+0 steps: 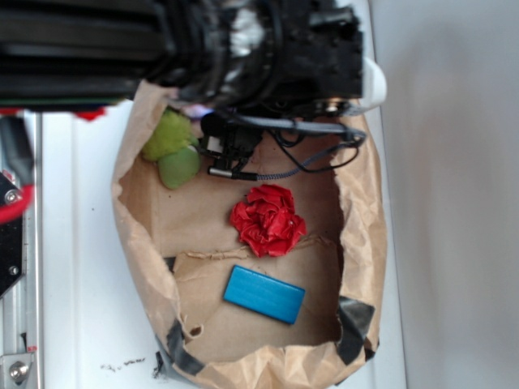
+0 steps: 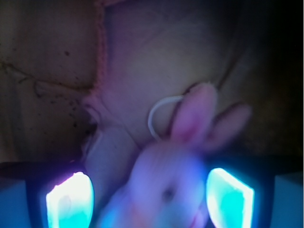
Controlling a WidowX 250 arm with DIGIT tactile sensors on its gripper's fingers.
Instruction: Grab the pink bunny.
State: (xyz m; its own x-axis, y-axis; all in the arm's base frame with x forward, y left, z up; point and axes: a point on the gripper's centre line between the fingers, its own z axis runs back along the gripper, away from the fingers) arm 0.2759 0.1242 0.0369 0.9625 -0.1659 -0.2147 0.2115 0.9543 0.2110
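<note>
While the arm hides it in the exterior view, the wrist view shows the pink bunny (image 2: 166,185) directly between the glowing fingers (image 2: 71,202) of the gripper (image 2: 149,199) — jaws spread, not yet pinching — ears pointing away, inside the paper bag (image 1: 357,219).

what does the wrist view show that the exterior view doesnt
Only the wrist view shows the pink bunny, its ears up and white string loop beside them, sitting between the hand's two glowing fingers, which stand apart on either side of it. Only the exterior view shows the red paper ball, blue block, green plush toy and the robot arm covering the bunny's spot. Both share the brown paper bag.
</note>
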